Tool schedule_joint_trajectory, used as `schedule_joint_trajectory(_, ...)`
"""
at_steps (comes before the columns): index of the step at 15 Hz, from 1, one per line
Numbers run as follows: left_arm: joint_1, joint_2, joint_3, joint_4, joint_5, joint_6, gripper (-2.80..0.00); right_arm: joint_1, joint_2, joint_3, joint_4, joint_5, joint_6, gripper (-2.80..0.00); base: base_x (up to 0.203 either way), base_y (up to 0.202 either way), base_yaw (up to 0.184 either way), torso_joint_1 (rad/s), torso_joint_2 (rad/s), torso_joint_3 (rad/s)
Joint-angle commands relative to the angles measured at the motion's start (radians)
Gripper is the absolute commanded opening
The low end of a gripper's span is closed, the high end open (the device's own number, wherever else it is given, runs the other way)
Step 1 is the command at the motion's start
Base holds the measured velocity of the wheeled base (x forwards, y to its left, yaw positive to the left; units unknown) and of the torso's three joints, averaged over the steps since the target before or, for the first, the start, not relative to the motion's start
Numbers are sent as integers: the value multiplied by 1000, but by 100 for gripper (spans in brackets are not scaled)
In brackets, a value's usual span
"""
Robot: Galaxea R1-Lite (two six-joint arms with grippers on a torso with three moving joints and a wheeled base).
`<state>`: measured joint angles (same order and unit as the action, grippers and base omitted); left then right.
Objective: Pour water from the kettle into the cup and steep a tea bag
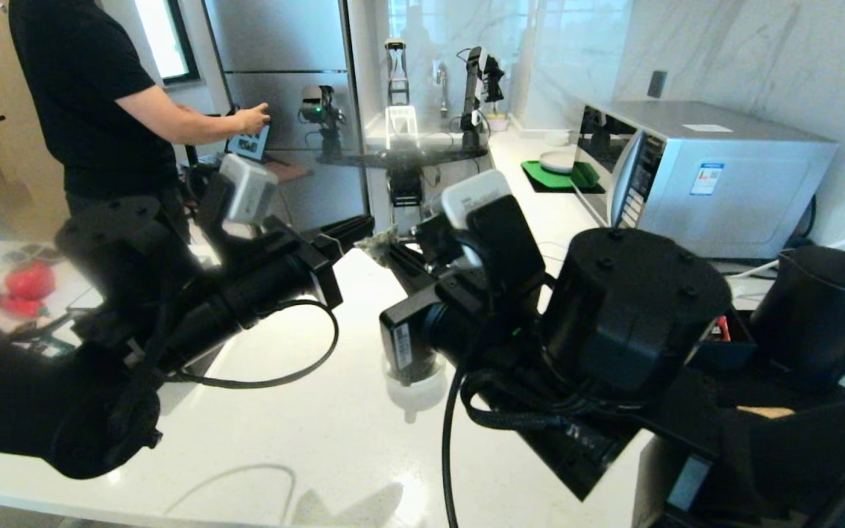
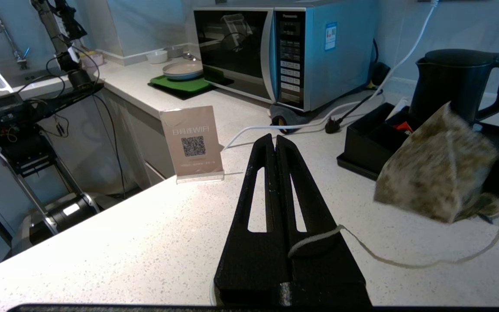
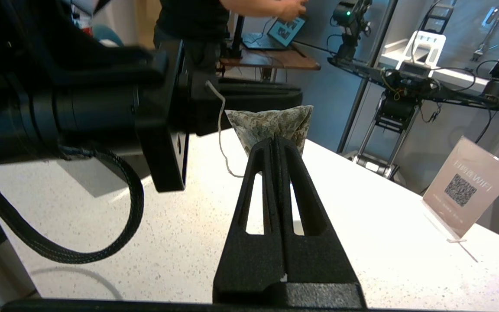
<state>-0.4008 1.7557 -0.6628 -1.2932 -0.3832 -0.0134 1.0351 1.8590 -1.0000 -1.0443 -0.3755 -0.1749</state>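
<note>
Plainly, the tea bag [image 3: 271, 125] is held in the air over the white counter [image 1: 305, 425], pinched at its lower corner by the closed fingers of the right gripper [image 3: 275, 145], while its thin white string [image 2: 388, 258] is led back to the left gripper [image 2: 275, 143], whose fingers are pressed together with the string caught low between them. The greatest risk is judged to lie in that string: if the two arms are drawn apart, it could be snapped or tugged out of the left gripper, or the pouch could be dragged from the narrow hold at its corner and dropped onto the counter. A tear in the thin pouch is also thought possible, since only a small part of it is clamped. The cup cannot be made out with any certainty in these views, its likely place in the head view being hidden behind the right arm, so it cannot be told whether water has been poured. The kettle [image 2: 457, 82] is seen upright beside an open black box [image 2: 375, 138], at the far right of the counter near the microwave [image 2: 284, 52]; its lid is shut and nothing of its contents is shown. Something small and red [image 2: 404, 127] is lodged in the box. A plate [image 2: 184, 69] is set on a green mat [image 2: 180, 84] further along. A person [image 1: 92, 95] is standing well apart, occupied at a tablet [image 1: 249, 141]
</note>
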Motion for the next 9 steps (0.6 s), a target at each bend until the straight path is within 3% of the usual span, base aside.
schedule_joint_trajectory(1,-1,-1,0,-8,-2,0,-280,0,28,1,-8,-2,-2,-280,0,0,0,0,0,0)
schedule_joint_trajectory(9,-1,-18,8,-11,1,0,-280,-18,80,1,-2,-2,23,-280,0,0,0,0,0,0)
